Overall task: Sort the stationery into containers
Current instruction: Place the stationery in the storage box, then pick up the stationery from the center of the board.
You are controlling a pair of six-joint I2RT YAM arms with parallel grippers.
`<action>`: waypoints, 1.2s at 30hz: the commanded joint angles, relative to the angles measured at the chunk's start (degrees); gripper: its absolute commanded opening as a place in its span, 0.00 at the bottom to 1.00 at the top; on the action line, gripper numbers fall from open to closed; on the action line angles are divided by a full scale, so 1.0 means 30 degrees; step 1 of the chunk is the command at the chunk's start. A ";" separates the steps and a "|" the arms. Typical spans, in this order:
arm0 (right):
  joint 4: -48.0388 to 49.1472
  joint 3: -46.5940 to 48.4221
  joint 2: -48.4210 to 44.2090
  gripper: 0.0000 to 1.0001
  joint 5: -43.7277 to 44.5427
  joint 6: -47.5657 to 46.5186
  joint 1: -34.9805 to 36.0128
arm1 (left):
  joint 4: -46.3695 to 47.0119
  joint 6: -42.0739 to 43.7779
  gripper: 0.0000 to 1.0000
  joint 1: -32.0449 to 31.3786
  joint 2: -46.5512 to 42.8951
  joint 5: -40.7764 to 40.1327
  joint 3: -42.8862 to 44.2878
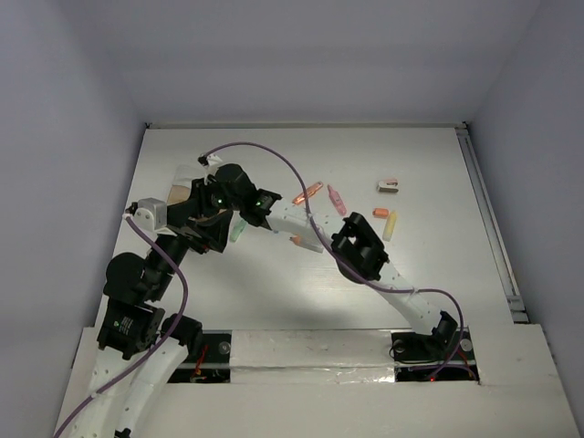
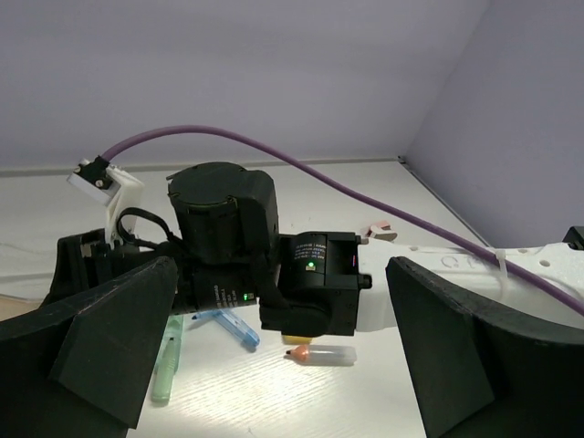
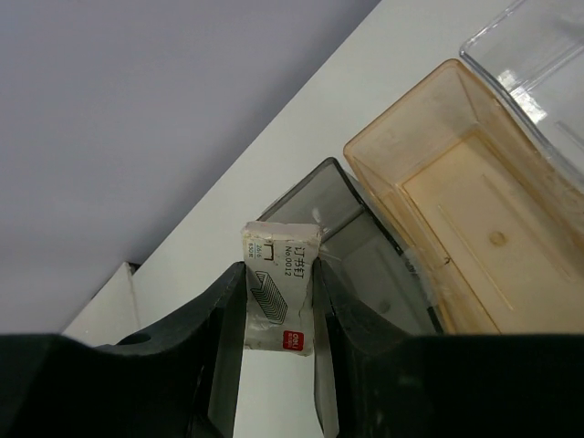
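Right wrist view showed the right gripper [image 3: 278, 315] clamped on a staple box [image 3: 279, 283] above the grey container [image 3: 383, 274], with the tan container [image 3: 474, 173] at its 2 o'clock. The left gripper [image 2: 287, 365] gaped wide, holding nothing. Pink [image 1: 337, 199] and yellow [image 1: 391, 224] pieces lay on the table [image 1: 438, 274], at 3 o'clock from the containers.

Containers: three, namely grey tray [image 3: 365, 265], tan tray [image 3: 456, 192] and clear tray [image 3: 538, 64]. Staple box [image 3: 278, 297]: two. Small pens and caps [image 1: 307, 192]: eight, counting the blue pen [image 2: 233, 327].
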 commanded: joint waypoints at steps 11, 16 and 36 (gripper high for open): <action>0.1085 -0.0879 -0.0733 0.66 0.0642 -0.0658 0.0140 | 0.0677 0.0156 0.99 -0.0069 -0.0210 -0.0064 0.0134; 0.1873 -0.2630 -0.2573 0.66 0.1661 -0.0950 0.0140 | 0.0590 0.0185 0.99 -0.0069 -0.0211 -0.0123 0.0163; -0.2632 -2.0801 -1.6379 0.98 0.9694 -0.1622 -1.2924 | 0.0560 0.0243 0.99 -0.0597 -0.0797 -0.0270 0.0193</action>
